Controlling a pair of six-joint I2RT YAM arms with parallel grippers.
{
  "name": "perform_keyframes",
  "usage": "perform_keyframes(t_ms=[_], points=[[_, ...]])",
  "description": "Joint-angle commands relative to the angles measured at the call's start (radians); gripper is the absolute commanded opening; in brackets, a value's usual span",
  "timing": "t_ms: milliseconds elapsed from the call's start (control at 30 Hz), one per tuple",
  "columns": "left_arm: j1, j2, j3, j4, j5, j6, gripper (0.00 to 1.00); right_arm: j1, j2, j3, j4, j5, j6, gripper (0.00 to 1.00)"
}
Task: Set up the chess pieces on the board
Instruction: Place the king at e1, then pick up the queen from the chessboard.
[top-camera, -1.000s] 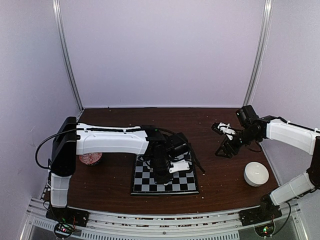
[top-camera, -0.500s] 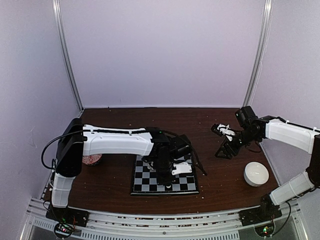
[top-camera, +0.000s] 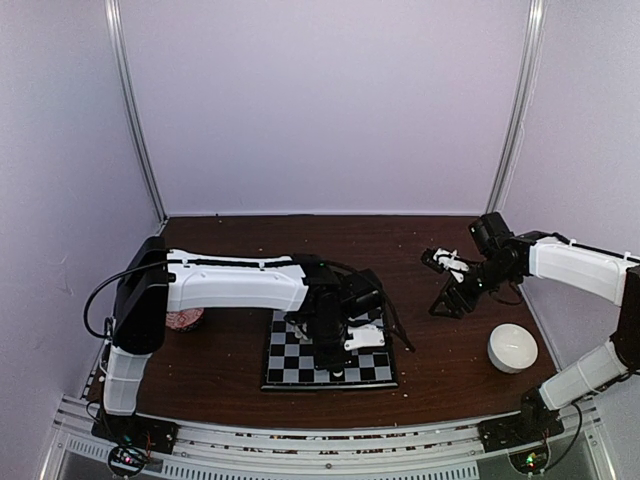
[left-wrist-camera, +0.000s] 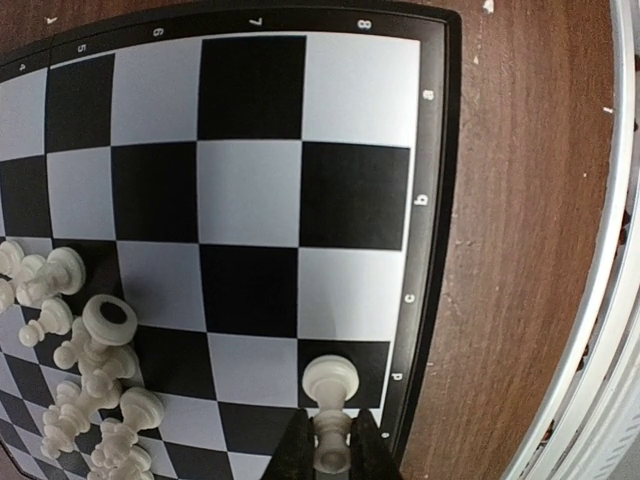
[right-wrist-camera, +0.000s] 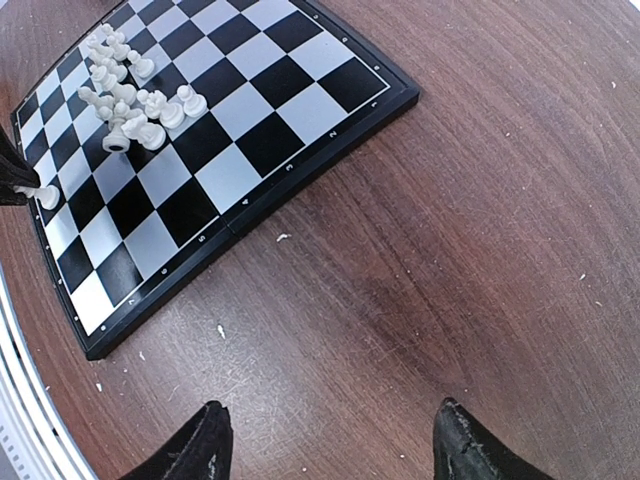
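Stands low over the near edge of the chessboard (left-wrist-camera: 250, 190) with the left gripper (left-wrist-camera: 331, 450), the long white left arm stretched across from the left side of the dark wooden table (top-camera: 225, 375). Pinches a cream pawn (left-wrist-camera: 330, 382) between the dark fingertips (left-wrist-camera: 297, 447), pressed against its upper half from both sides, wide base clear of them. Holds that pawn at a black square in the outermost file, just beside the thin black rim and the letter d printed there; cannot tell whether the base touches the square. Elsewhere on the board, well apart from the held pawn: a jumble of other cream chess pieces (left-wrist-camera: 95, 385), touching one another, several tipped on their sides, bunched around the middle squares and toward the far side as seen from the right wrist. Hovers with the right gripper (right-wrist-camera: 335, 450) above brown wood off the board's right side, apart from the rim, fingers (right-wrist-camera: 205, 445) spread wide. Near the right arm, on the table and closer to the bases: a plain white bowl (top-camera: 512, 347). Left of the board, half hidden behind the left arm: a red-patterned bowl (top-camera: 183, 318). Scattered over the wood around the board: pale crumbs (right-wrist-camera: 283, 237).
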Motion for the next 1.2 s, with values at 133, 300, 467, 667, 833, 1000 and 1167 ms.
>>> perform_keyframes(t_ms=[133, 300, 467, 667, 833, 1000, 1167], points=[[-0.007, -0.03, -0.017, -0.015, 0.032, 0.025, 0.04, 0.004, 0.012, 0.03, -0.011, -0.009, -0.012, 0.69], [-0.007, -0.026, -0.02, -0.016, 0.031, 0.022, 0.05, 0.004, 0.013, 0.03, -0.013, -0.007, -0.013, 0.69], [-0.007, -0.038, -0.017, -0.016, -0.004, 0.008, 0.23, 0.004, 0.01, 0.033, -0.016, -0.006, -0.013, 0.69], [-0.005, -0.124, 0.01, -0.02, -0.068, 0.002, 0.36, 0.004, -0.024, 0.028, -0.009, 0.002, -0.009, 0.69], [0.023, -0.221, 0.073, 0.011, -0.124, -0.033, 0.4, 0.004, -0.023, 0.027, -0.01, 0.017, -0.014, 0.69], [0.128, -0.198, 0.096, 0.081, -0.174, -0.16, 0.41, 0.004, -0.018, 0.03, -0.009, 0.016, -0.008, 0.69], [0.163, -0.081, 0.172, 0.018, -0.224, -0.281, 0.4, 0.005, -0.005, 0.034, -0.012, 0.017, -0.009, 0.69]])
